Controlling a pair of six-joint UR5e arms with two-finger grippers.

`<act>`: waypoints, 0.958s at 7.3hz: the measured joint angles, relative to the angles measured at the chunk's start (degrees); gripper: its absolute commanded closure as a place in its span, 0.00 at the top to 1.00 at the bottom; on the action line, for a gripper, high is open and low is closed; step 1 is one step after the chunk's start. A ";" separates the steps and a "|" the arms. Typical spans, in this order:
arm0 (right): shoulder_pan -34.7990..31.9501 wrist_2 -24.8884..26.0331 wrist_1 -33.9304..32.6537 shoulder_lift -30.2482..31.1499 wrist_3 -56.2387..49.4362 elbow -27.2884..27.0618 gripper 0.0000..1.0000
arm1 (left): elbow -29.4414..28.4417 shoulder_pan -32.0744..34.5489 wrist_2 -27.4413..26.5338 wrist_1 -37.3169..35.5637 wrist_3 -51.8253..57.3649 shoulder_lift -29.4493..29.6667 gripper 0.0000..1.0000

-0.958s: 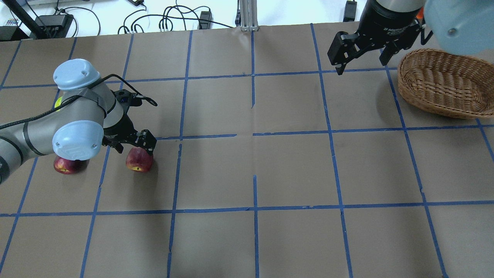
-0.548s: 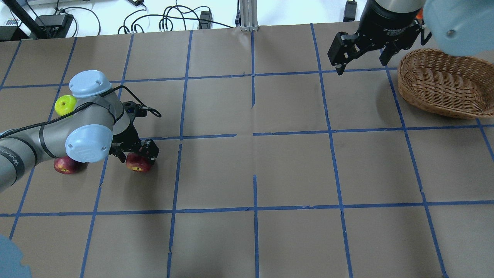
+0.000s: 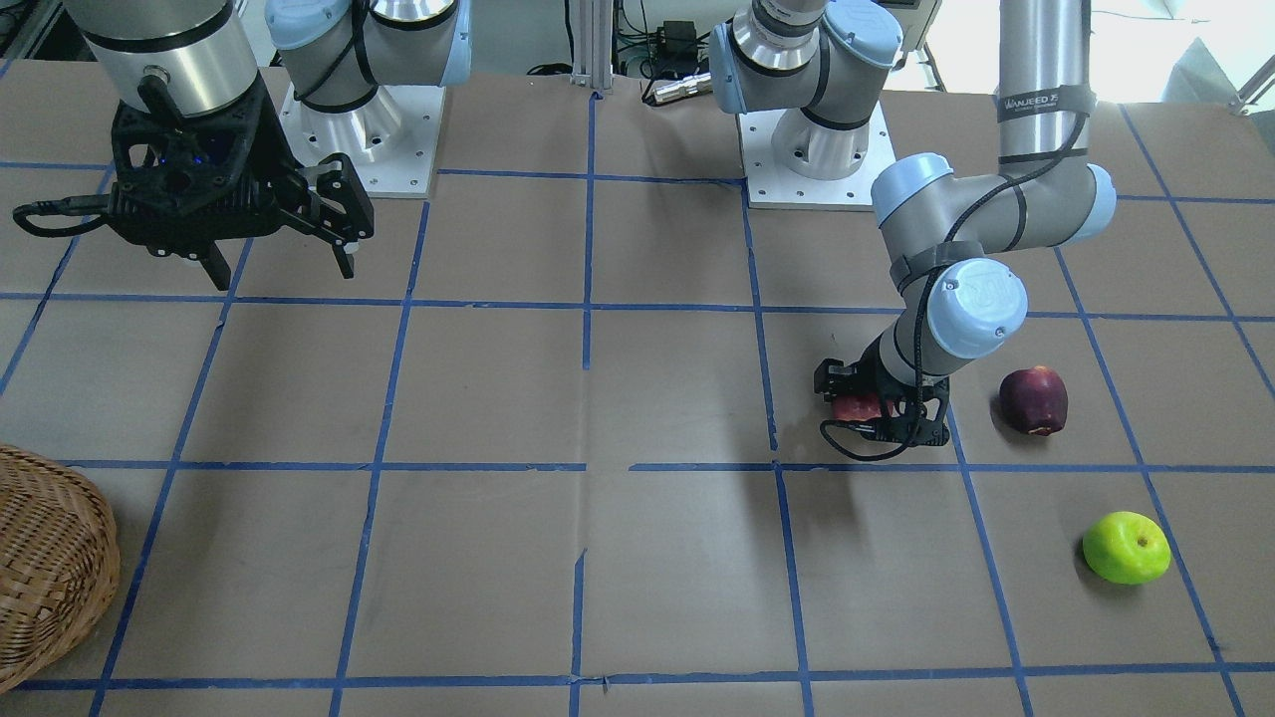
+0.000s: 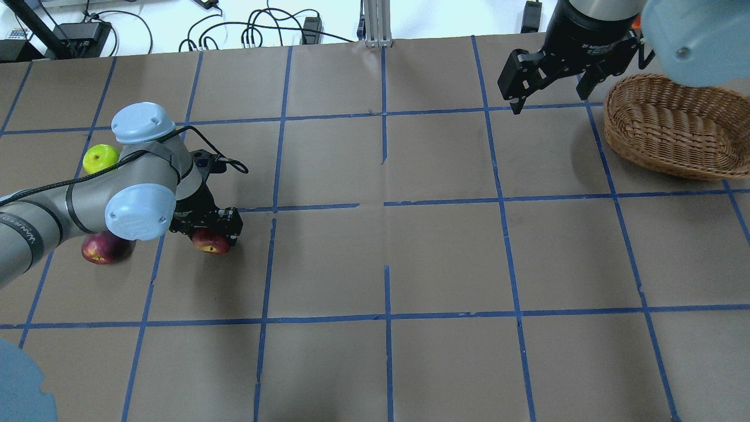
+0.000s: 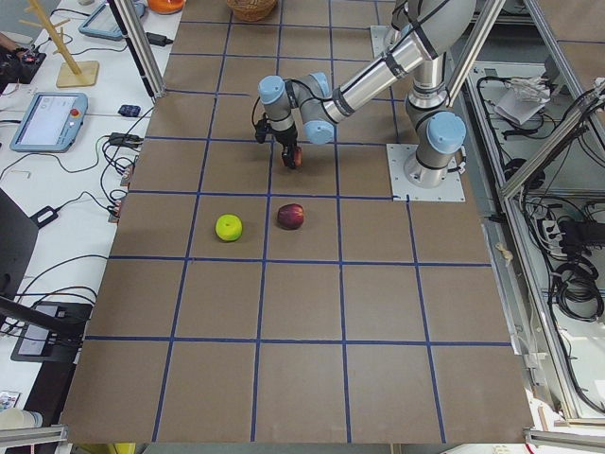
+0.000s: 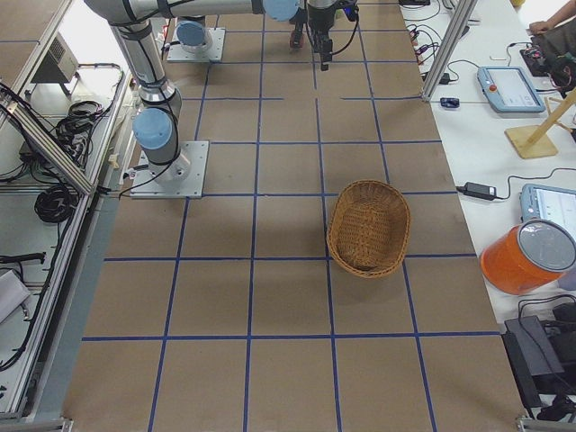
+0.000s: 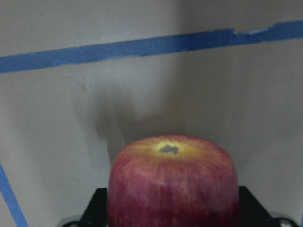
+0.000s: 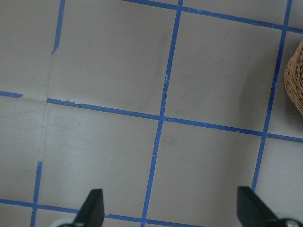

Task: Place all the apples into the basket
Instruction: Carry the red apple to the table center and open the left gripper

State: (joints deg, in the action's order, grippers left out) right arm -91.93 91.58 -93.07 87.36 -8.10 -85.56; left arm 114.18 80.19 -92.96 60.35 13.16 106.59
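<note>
my left gripper [image 4: 206, 230] clamped on the streaky red apple [image 4: 210, 242] at table level. maroon apple [image 3: 1033, 399] and green apple [image 3: 1126, 547] sit apart nearby. my right gripper [image 4: 551, 88] hangs spread wide beside the basket [image 4: 674, 126].

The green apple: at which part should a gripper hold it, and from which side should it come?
Probably from straight above, jaws closing across the widest middle of the green apple. It lies free on the table with its dimpled end tipped sideways, so its round flanks are open; the dark red apple lies well apart.
</note>
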 measured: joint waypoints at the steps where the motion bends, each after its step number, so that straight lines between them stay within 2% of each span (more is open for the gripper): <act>1: 0.00 0.02 0.00 0.00 -0.04 -0.02 1.00 | -3.26 1.98 2.73 2.35 -5.30 0.13 0.30; 3: 0.00 0.08 -0.01 0.00 -0.03 -0.04 1.00 | -10.85 10.75 8.66 4.97 -16.28 2.38 0.30; 5: 0.00 -0.01 0.00 0.00 -0.16 -0.11 1.00 | -14.68 21.00 12.53 0.69 -27.07 6.30 0.33; 6: 0.00 0.00 0.01 0.05 -0.38 -0.18 1.00 | -15.14 25.32 13.00 -3.86 -32.68 8.65 0.49; 7: 0.07 0.02 0.08 0.11 -0.70 -0.27 1.00 | -15.07 28.23 12.99 -8.79 -36.64 11.02 0.99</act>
State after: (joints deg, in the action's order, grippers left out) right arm -91.87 91.60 -93.00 87.48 -8.81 -85.83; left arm 99.11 108.42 -79.97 51.55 -23.49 117.61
